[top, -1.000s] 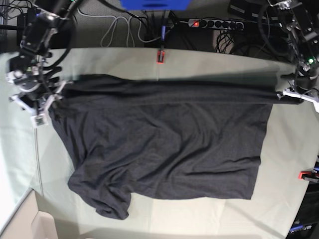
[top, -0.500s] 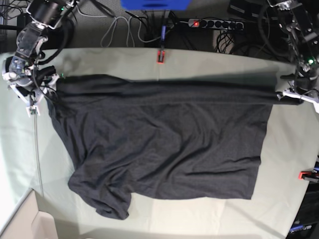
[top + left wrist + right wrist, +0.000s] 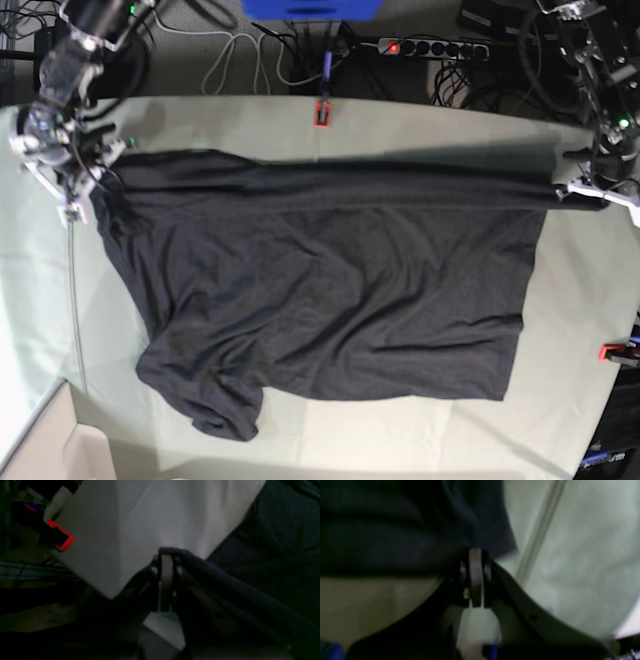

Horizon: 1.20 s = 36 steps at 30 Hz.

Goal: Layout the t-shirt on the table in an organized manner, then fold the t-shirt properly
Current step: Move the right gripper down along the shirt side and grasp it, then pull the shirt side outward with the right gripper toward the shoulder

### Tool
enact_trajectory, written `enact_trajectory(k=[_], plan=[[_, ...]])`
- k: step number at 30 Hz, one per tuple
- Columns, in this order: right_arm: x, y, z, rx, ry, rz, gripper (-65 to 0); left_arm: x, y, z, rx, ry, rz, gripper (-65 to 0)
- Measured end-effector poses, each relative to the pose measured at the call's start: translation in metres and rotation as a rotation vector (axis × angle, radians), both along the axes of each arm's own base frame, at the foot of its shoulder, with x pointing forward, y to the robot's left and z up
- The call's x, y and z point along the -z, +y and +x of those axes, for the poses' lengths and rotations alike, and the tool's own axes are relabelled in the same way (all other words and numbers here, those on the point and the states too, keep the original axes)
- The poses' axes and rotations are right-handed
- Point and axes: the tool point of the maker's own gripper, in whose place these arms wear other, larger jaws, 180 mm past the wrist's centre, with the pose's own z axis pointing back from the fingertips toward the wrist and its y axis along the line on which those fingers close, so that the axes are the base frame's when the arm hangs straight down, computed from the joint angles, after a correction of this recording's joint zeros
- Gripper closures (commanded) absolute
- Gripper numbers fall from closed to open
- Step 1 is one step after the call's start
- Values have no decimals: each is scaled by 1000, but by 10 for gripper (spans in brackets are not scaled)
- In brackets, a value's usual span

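Observation:
The dark charcoal t-shirt [image 3: 330,290] lies spread across the pale grey-green table [image 3: 420,125], with its far edge pulled into a straight line. A bunched sleeve sits at the near left. My left gripper [image 3: 580,192] is at the shirt's far right corner. In the left wrist view it [image 3: 166,555] is shut, with t-shirt [image 3: 275,530] fabric draped over its tips. My right gripper [image 3: 80,200] is at the far left corner. The right wrist view shows it [image 3: 475,552] shut, its tips at the edge of the dark t-shirt [image 3: 395,530].
Red clamps [image 3: 322,113] [image 3: 612,351] hold the table cover at the far and right edges; one clamp [image 3: 61,538] appears in the left wrist view. A power strip [image 3: 430,47] and cables lie beyond the far edge. A white box [image 3: 60,450] sits at the near left corner.
My right gripper has shifted slightly towards the far left and gone from open to shut at the shirt's left corner. The left gripper and its corner have not moved.

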Motion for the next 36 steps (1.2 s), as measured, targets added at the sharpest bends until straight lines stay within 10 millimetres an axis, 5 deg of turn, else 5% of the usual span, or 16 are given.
enact_trajectory(k=[4, 6, 11, 17, 21, 31, 33, 36], plan=[[-29, -16, -26, 48, -20, -97, 0, -1, 0, 1, 1, -3, 4, -3], [-46, -12, -24, 53, -82, -108, 0, -1, 0, 1, 1, -3, 3, -3], [-41, -2, -23, 48, -77, -85, -2, -2, 0, 1, 1, -4, 3, -3], [-18, 5, 10, 24, -77, -2, -255, -2, 0, 1, 2, -5, 3, -3], [6, -6, 9, 42, 0, 26, -359, -2, 1, 0, 0, -3, 5, -3], [17, -13, 16, 43, 4, 60, -349, -2, 1, 1, -1, -5, 4, -3], [17, -13, 16, 45, 3, 63, -289, -1, -1, 1, -2, -7, -2, -3], [21, -5, 15, 45, 0, 89, -103, 0, -3, 0, -3, -5, -7, -3]])
